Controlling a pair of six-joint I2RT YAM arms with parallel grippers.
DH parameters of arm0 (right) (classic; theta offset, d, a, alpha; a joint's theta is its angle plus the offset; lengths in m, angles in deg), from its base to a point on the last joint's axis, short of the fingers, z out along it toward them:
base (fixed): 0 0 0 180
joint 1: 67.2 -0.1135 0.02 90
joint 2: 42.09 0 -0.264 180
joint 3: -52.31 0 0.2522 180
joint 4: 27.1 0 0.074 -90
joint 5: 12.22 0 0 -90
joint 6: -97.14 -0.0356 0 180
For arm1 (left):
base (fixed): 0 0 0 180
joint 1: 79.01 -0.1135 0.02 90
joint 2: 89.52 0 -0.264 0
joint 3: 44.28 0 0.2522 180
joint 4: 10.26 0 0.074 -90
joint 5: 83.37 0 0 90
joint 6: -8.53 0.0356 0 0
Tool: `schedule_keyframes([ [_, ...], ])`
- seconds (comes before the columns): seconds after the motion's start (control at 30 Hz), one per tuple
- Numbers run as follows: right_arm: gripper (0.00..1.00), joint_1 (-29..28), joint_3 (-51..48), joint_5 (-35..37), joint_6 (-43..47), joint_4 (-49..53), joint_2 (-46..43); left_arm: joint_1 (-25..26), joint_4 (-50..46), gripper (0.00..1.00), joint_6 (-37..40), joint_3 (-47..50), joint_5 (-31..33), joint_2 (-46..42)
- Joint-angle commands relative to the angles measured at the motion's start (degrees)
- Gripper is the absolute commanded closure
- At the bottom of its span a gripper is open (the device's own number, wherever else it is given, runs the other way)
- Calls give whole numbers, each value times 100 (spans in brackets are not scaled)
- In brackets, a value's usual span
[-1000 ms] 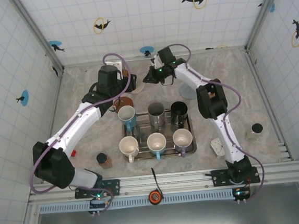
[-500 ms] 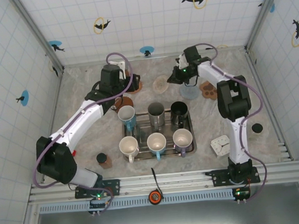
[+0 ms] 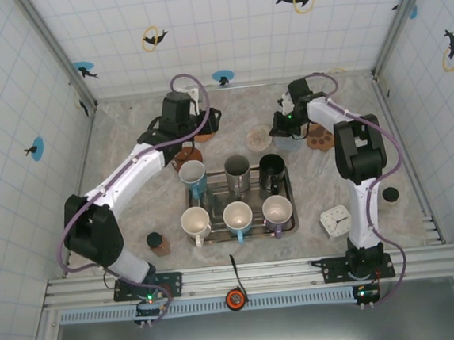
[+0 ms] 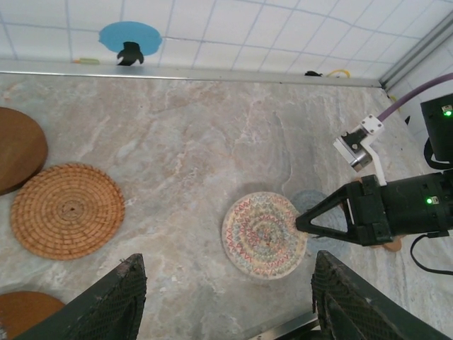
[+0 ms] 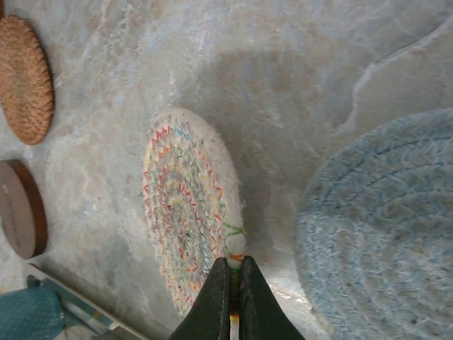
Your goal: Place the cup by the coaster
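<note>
A round braided coaster [image 3: 258,138] with multicolour zigzags is held tilted over the marble at the back, above the tray. My right gripper [image 5: 231,265] is shut on the rim of the coaster [image 5: 185,212], as the left wrist view also shows for the gripper [image 4: 304,222] and coaster [image 4: 263,234]. Several cups stand in the metal tray [image 3: 289,226], among them a blue-and-white cup [image 3: 192,175], a steel cup [image 3: 238,173] and a black cup [image 3: 272,170]. My left gripper [image 4: 230,312] hangs open above the table at the back left [image 3: 208,118], with nothing between its fingers.
A blue-grey coaster [image 5: 382,234] lies just right of the braided one, a paw-print coaster [image 3: 320,139] beyond it. A woven straw coaster [image 4: 67,210] and a wooden disc [image 4: 18,149] lie at the back left. A small clock [image 3: 336,221] sits right of the tray.
My right gripper has moved right and slightly nearer, dragging the braided coaster along. My left arm has shifted right along the back, jaws still open.
</note>
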Motion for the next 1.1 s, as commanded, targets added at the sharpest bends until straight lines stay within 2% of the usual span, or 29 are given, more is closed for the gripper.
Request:
schedule_keyframes([
  [0.0,100,14,-73,345,200,120,-203,80,-88,38,-123,-286,-105,164],
  [0.13,98,24,-9,298,211,146,-129,103,-75,38,-167,-344,-130,236],
  [0.2,84,18,-1,285,222,144,-106,111,-76,38,-184,-371,-138,262],
  [0.33,70,19,-5,444,276,176,-226,146,-77,38,-204,-388,-130,297],
  [0.57,68,98,336,905,552,616,-421,241,-79,38,-247,-476,-171,447],
  [0.8,70,187,107,1166,632,632,-775,296,-151,38,-220,-577,-92,560],
  [0.9,70,181,-41,1131,615,571,-950,296,-494,37,-22,-686,282,586],
  [1.07,68,151,-242,1089,519,438,-1274,206,-1711,31,243,-973,1472,711],
])
